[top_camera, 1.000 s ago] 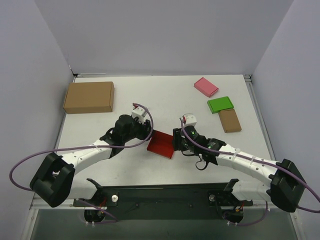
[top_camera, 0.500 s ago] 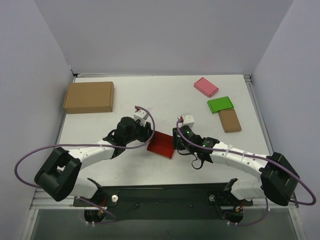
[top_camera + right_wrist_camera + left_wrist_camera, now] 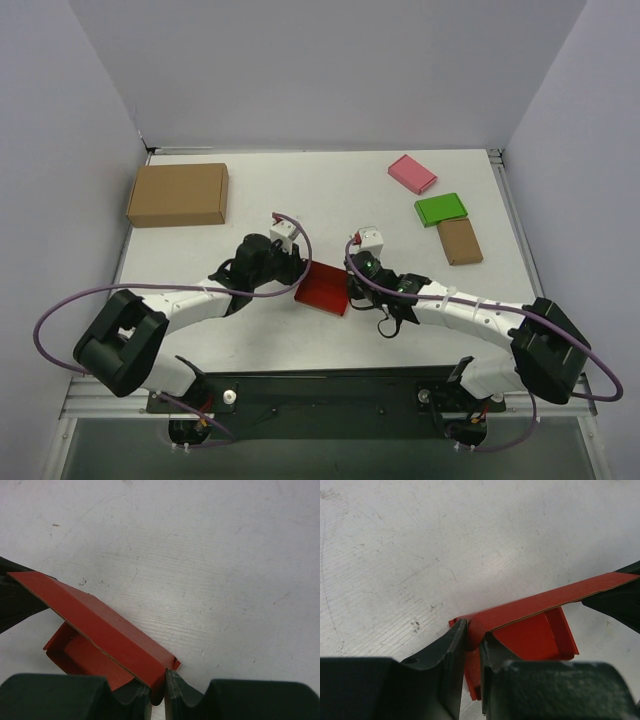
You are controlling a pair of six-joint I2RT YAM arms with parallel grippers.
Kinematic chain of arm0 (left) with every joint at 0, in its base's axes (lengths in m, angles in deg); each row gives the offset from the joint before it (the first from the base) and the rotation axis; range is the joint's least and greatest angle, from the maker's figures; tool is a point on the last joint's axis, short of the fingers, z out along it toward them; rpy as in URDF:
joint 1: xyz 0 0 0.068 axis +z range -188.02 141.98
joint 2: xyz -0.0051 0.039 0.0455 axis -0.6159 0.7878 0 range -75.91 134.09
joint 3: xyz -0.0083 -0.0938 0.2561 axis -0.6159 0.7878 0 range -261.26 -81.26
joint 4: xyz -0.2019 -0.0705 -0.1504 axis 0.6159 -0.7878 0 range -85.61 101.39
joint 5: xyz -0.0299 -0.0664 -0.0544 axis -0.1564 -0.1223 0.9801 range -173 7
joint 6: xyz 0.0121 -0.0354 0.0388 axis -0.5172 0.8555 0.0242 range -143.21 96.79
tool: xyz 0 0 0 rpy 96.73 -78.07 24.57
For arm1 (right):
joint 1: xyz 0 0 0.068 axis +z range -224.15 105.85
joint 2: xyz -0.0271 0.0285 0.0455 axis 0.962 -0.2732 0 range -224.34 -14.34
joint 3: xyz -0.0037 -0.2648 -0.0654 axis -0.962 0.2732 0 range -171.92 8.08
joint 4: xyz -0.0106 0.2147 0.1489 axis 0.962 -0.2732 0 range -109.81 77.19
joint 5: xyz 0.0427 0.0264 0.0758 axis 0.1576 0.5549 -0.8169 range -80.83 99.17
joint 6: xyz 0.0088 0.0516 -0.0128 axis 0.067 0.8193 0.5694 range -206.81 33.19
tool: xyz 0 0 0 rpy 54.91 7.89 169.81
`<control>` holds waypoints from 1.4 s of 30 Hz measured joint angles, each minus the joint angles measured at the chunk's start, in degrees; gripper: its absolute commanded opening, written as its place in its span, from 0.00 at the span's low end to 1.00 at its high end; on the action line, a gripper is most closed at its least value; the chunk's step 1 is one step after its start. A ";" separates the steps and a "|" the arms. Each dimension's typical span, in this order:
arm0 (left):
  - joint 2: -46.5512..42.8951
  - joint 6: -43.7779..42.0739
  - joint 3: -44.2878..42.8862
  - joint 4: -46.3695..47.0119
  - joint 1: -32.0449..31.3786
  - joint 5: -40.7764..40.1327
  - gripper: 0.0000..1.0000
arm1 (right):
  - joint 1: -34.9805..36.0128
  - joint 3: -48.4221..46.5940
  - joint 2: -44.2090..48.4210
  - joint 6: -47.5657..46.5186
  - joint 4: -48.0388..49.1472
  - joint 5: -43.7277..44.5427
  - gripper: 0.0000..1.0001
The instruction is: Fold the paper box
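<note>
Paper box [image 3: 322, 289]: bright red thin card, lying on the counter [image 3: 330, 190] near its middle, toward the near edge, between the two arms. Both wrist views show one long panel raised off the rest of the box like a slanted roof, with an open tray section below it and a short side flap standing up.

Left pincer [image 3: 473, 636]: nearly closed, fingers nipping the left end of the raised panel with only the card's thickness between them.

Right pincer [image 3: 157, 685]: likewise clamped on the opposite end of that same panel, at its corner.

Risks, as I judge them:
- Both holds sit on the very edge of the card. A small tug could slip a corner free, and the panel would likely spring back.
- If the two arms draw apart or twist unevenly, the thin card may buckle away from its fold line or tear at a corner.
- Nothing pins the tray to the counter, so it may slide or lift along with the panel instead of folding.

Count: one red box, two pincers. Well apart, toward the far side, four other boxes: one large brown carton [image 3: 178, 194] at far left; one pink flat box [image 3: 412, 173], one green flat box [image 3: 441, 209] and one small brown flat box [image 3: 459, 241] at far right.
</note>
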 measured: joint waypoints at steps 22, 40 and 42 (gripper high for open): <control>1.18 5.35 3.32 6.97 -2.29 -7.37 0.06 | 5.90 -2.01 -4.11 7.65 -1.18 12.48 0.00; 4.79 6.84 3.93 15.06 -3.80 -15.43 0.00 | 2.58 -5.01 -10.86 -3.74 9.29 19.54 0.00; 5.92 6.88 4.00 17.18 -3.82 -16.46 0.00 | 2.43 -5.05 -12.17 -4.24 11.17 20.65 0.00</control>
